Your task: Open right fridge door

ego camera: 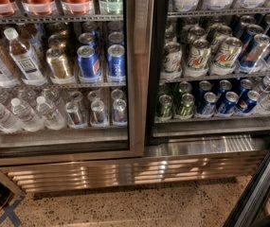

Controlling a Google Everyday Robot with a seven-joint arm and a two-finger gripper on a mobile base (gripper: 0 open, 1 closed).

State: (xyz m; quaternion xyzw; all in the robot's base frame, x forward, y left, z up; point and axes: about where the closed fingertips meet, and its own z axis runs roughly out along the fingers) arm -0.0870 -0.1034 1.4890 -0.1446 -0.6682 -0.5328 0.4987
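Note:
The right fridge door (262,190) stands swung open at the lower right. Only its lower part shows, as a dark slanted edge with a black gasket and a strip of glass in a steel frame. The right compartment (220,70) is uncovered, with 7UP and blue cans on its shelves and a bare steel sill (205,145) below. The left door (135,79), steel-framed glass, is closed over water bottles and gold and blue cans. My gripper is not in view.
A steel louvred grille (125,171) runs along the fridge's base. Speckled floor (139,207) lies in front. A dark object with an orange cable and blue tape marks (2,209) sits at the lower left.

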